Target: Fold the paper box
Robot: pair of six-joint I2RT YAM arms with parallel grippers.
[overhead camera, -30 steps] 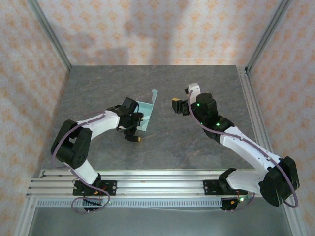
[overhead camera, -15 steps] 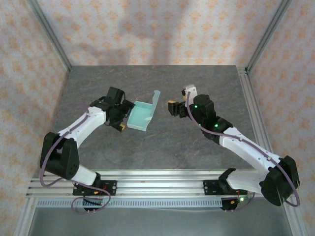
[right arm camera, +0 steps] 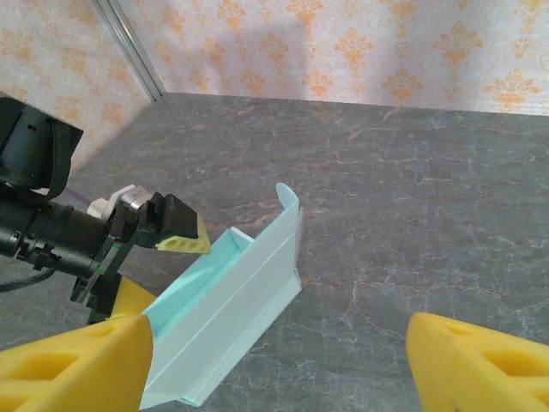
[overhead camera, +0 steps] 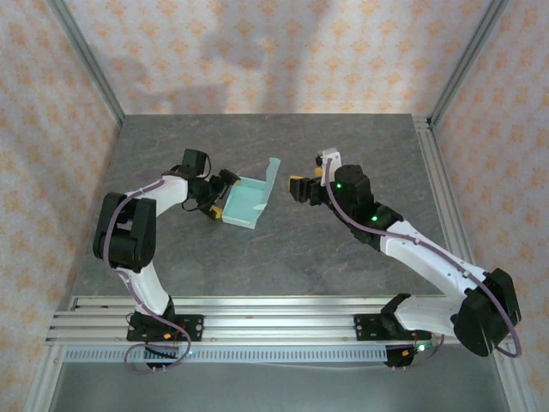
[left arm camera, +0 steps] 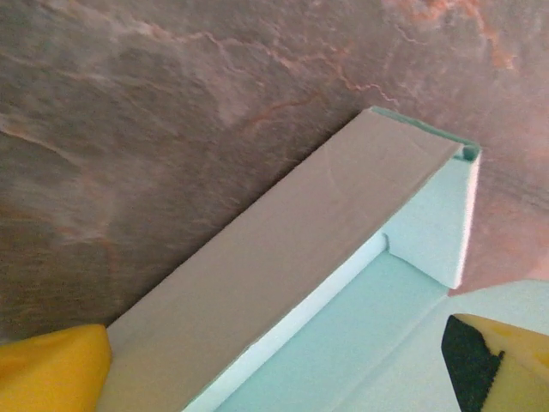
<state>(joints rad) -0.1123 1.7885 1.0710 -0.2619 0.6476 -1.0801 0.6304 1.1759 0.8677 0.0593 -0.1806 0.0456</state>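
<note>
Paper box (overhead camera: pixel 244 204): part-folded mint tray, mid-table (overhead camera: pixel 343 257), right flap upright. L gripper (overhead camera: pixel 220 196): fingers spread, straddling left wall, no pinch. R gripper (overhead camera: pixel 298 188): spread, empty, nearby. Risk: skewed L closure crumples/drags thin card

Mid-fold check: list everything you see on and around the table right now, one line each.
paper box: one, pale mint, partly folded, mid-table, a flap standing up along its right edge.
table: one, dark grey stone pattern, under everything.
walls: three, cream with orange pattern, left, back and right of the table.
rails: silver, along the near edge, carrying the arm bases.
left claw: one, yellow fingers, open, a finger on either side of the box's left wall.
right claw: one, yellow fingers, open, right of the box and apart from it.
</note>
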